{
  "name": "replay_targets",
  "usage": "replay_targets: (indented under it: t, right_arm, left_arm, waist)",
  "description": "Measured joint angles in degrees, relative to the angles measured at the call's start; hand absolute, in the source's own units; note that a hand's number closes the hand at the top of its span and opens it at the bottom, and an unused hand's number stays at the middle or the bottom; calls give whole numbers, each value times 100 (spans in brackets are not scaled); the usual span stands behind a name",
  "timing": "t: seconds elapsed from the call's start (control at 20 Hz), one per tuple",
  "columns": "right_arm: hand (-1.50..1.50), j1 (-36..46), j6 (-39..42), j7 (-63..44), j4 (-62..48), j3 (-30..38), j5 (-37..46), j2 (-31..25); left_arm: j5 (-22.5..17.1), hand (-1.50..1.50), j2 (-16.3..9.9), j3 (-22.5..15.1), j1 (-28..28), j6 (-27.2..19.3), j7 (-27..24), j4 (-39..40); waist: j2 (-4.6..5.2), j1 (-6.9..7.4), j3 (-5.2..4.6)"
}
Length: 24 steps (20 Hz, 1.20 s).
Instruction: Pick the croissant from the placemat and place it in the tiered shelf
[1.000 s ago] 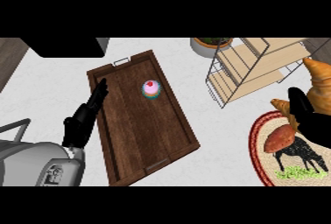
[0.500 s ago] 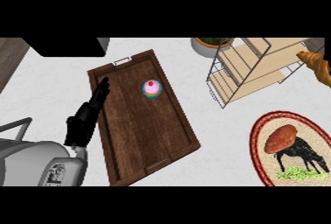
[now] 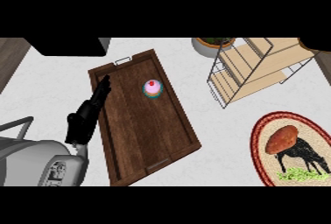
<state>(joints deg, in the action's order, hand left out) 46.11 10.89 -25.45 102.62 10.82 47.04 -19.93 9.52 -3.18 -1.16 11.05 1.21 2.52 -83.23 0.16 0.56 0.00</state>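
Black and straight-fingered, your left hand (image 3: 90, 114) holds nothing, hovering over the wooden tray (image 3: 132, 127); your right hand and the croissant are mostly out of view by the tiered shelf (image 3: 258, 70).

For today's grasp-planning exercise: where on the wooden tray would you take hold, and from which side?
Probably the small metal handle at the wooden tray's far short end, approached from that end. The tray lies flat with a low rim, so its long sides offer little to curl round; the handle sticks out.
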Motion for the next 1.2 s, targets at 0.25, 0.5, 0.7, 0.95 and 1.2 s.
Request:
replay_targets:
  t: [0.25,0.5,0.7,0.95,1.2]
  right_arm:
    - [150,49,-680,680,-745,-144,207,38]
    - [150,168,-1354,1098,-1376,257,-302,400]
    - [150,274,-1602,1555,-1889,576,-823,416]
    - [150,515,-1883,2167,-2762,774,-1190,259]
    - [-150,603,-2165,2022,-3191,696,-862,-15]
  left_arm:
    - [13,0,17,-55,-160,9,74,-202]
    - [-12,0,-33,-3,-108,56,29,-136]
    - [0,0,-37,16,-129,50,-12,-69]
    - [4,0,0,29,-80,32,-50,9]
    - [-17,0,-33,31,-142,86,-39,-66]
  waist:
    - [-5,5,0]
    - [8,16,3]
    - [2,3,1]
    - [-6,0,-2]
    - [-23,-2,-16]
